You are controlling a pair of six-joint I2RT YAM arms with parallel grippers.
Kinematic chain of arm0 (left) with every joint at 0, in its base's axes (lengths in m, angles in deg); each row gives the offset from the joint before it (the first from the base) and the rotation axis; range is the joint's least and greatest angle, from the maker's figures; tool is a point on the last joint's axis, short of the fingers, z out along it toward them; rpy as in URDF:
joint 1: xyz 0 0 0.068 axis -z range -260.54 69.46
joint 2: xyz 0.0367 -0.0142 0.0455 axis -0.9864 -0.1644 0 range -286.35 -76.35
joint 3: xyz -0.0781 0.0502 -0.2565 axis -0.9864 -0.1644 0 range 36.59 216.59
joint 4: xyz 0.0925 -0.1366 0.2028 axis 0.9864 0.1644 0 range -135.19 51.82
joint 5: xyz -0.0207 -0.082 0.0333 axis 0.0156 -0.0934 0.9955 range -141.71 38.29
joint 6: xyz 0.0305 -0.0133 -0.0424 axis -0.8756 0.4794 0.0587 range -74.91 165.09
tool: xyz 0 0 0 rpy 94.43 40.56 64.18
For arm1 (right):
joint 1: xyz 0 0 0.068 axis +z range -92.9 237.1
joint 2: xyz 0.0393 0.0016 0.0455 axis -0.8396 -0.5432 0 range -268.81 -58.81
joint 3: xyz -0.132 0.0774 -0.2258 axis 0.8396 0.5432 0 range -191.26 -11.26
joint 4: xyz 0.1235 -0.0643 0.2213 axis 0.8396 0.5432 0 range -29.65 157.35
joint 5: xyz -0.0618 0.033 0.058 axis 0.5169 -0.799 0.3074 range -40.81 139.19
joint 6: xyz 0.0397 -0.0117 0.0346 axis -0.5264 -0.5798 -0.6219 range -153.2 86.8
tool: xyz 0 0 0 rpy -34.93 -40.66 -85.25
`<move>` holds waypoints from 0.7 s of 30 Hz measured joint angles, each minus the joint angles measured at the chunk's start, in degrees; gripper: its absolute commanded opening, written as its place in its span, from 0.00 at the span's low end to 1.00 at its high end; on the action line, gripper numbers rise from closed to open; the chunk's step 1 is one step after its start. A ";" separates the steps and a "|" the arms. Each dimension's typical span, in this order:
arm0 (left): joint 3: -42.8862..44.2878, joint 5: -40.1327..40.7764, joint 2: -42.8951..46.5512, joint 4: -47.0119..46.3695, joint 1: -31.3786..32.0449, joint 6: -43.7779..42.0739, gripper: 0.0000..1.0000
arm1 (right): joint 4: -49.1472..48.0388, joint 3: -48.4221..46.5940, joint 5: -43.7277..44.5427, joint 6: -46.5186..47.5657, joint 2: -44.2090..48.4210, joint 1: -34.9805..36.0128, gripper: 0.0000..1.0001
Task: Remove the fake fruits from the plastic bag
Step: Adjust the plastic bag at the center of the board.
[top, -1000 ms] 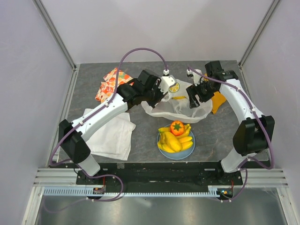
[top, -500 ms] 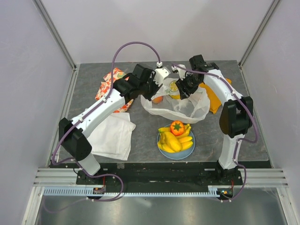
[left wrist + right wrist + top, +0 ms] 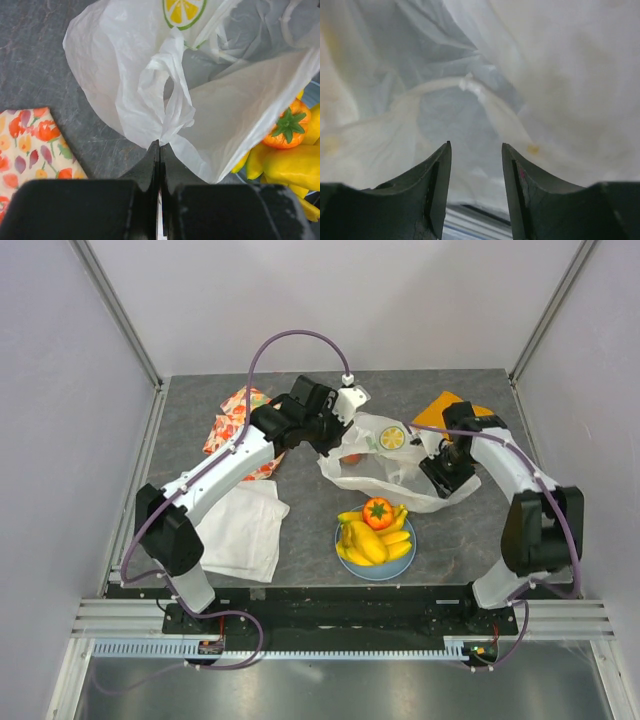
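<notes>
The white plastic bag (image 3: 392, 468) lies crumpled at the table's middle back. My left gripper (image 3: 336, 437) is shut on the bag's left edge; the left wrist view shows its jaws (image 3: 160, 144) pinching the plastic (image 3: 150, 85). A lemon slice (image 3: 392, 438) shows at the bag's top, also in the left wrist view (image 3: 183, 10). My right gripper (image 3: 438, 474) is open at the bag's right side, with only plastic (image 3: 520, 65) in front of its empty jaws (image 3: 475, 146). Yellow bananas (image 3: 368, 541) and a red-orange fruit (image 3: 377, 512) lie on the light-blue plate (image 3: 402, 559).
An orange floral cloth (image 3: 238, 423) lies at the back left and a white cloth (image 3: 240, 530) at the front left. A plain orange item (image 3: 445, 407) lies behind the right arm. The plate sits just in front of the bag.
My right gripper has drawn back from the bag's mouth to its right side. The lemon slice and the bag's top have shifted right. My left gripper keeps its hold on the bag.
</notes>
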 measured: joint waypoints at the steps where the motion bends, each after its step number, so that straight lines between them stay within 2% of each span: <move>1: 0.44 -0.57 -0.63 0.07 0.07 0.00 0.02 | 0.81 0.85 0.17 0.17 2.10 0.15 0.54; 5: 2.80 -2.45 -2.80 0.07 0.61 0.00 0.02 | 3.56 0.48 -2.03 1.62 9.27 0.83 0.59; 8: 3.87 -2.97 -3.23 0.09 0.85 0.02 0.02 | 3.76 -3.87 -5.42 2.54 9.53 1.07 0.56; 12: 5.49 -3.93 -3.45 0.11 0.87 0.04 0.02 | 2.69 -12.52 -10.10 4.04 3.56 1.90 0.50; 17: 7.19 -4.22 -3.63 0.07 0.87 0.07 0.02 | 4.09 -20.09 -16.65 8.37 -6.86 2.89 0.49; 21: 7.65 -4.79 -3.78 0.09 0.87 0.61 0.02 | 7.43 -23.74 -19.87 12.26 -11.50 3.67 0.50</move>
